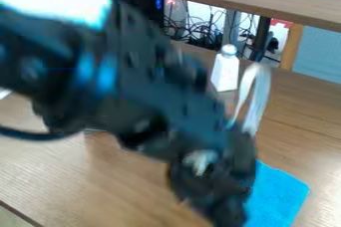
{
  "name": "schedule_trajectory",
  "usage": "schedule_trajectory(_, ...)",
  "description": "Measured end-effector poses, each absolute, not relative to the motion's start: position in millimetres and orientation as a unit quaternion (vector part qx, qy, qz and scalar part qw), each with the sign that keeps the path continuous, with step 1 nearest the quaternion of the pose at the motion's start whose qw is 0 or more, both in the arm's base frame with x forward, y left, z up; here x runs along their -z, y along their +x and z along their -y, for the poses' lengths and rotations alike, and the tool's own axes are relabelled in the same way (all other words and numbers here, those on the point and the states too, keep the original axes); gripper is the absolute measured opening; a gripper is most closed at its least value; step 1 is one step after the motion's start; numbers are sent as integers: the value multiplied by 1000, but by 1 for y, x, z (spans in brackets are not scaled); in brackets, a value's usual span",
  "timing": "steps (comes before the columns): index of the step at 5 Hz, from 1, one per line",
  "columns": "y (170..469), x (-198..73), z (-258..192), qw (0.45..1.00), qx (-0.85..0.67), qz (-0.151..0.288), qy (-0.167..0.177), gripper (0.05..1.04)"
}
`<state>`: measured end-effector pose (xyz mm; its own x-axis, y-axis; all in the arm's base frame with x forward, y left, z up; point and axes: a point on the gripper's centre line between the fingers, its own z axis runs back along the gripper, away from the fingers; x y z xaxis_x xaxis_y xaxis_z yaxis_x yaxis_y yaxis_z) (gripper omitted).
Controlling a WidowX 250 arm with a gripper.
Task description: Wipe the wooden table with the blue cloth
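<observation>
Near the bottom edge of your view, just right of the middle, the black gripper (226,213) hangs beside a blue cloth (278,196), overlapping its left side from this angle. You can't tell whether it is wide, narrow or holding anything, nor whether it touches the fabric. The cloth lies spread on the wooden table (110,171), with its exposed part looking fairly flat; I'd judge that you have the gripper near the cloth, but nothing visible confirms a grasp, and any handling of it seems left to do. Farther back stands a white bottle (226,72), upright and well apart from the cloth. The arm (146,86) hides much of the table and the cloth's left portion, the bottom edge cuts off the cloth's near end, and blur makes the gripper's tip hard to make out.
</observation>
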<state>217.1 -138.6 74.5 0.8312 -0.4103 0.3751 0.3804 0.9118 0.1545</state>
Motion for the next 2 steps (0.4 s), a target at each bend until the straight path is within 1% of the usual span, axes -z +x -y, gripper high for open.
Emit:
schedule_trajectory(1, 241, -97, 146, 956, 184, 227, -4, 1000)
schedule_trajectory(2, 261, -70, 147, 966, 168, 197, -14, 1000)
